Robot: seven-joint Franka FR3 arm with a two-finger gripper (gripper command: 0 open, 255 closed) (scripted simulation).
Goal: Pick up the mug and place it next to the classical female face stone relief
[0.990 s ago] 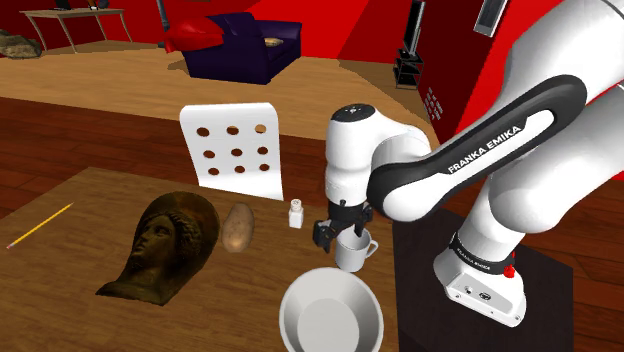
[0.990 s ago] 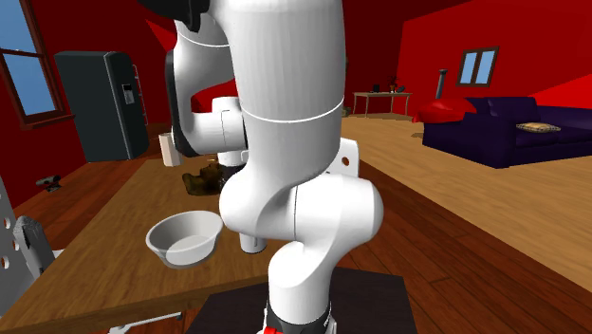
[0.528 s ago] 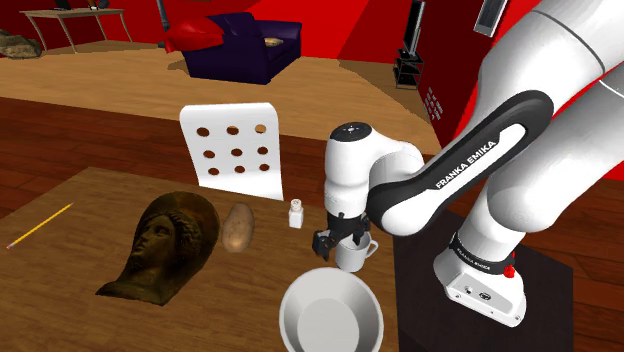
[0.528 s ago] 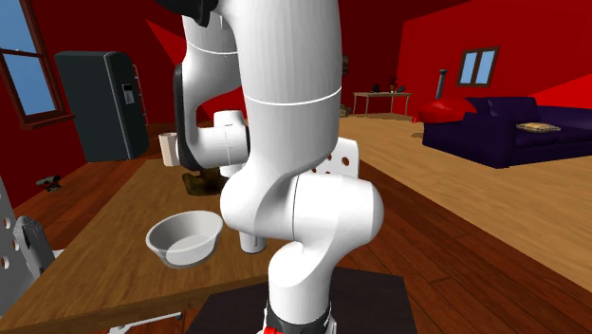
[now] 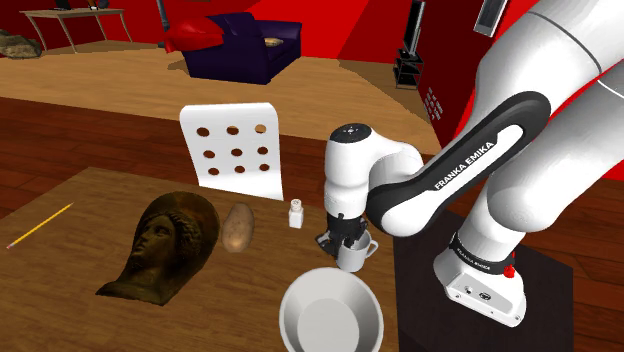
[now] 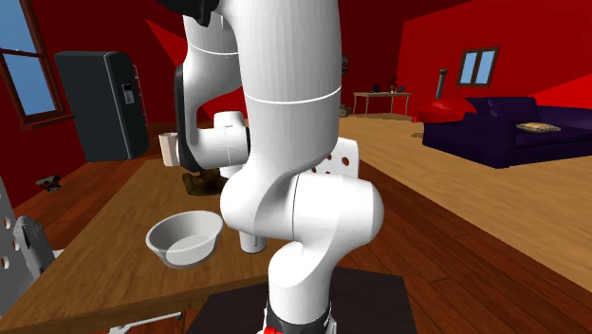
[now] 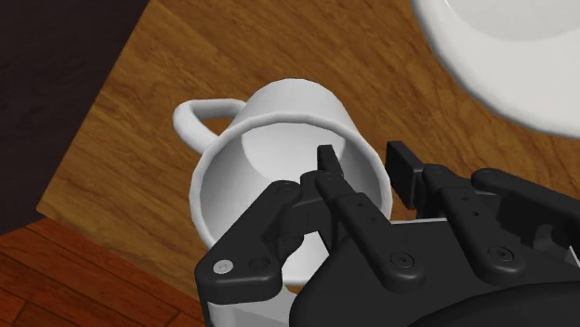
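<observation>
Tech A: Gripper [image 5: 344, 240] has descended over the last second onto the mug [image 5: 352, 254]. Finger state?
Tech B: Apart. One finger [image 7: 327, 172] is inside the rim and one outside, with the wall between them unclamped; presumably positioned to pinch the wall for lifting.
Tech A: Layout, shoulder view, left to right?
Tech B: Face relief [image 5: 160, 243], potato [image 5: 238, 227], shaker [image 5: 296, 213], then the mug, upright on the table [image 5: 100, 198] beside the bowl [image 5: 330, 312], near the stand [image 5: 555, 285]. Mug: plain white, empty, loop handle opposite the fingers
</observation>
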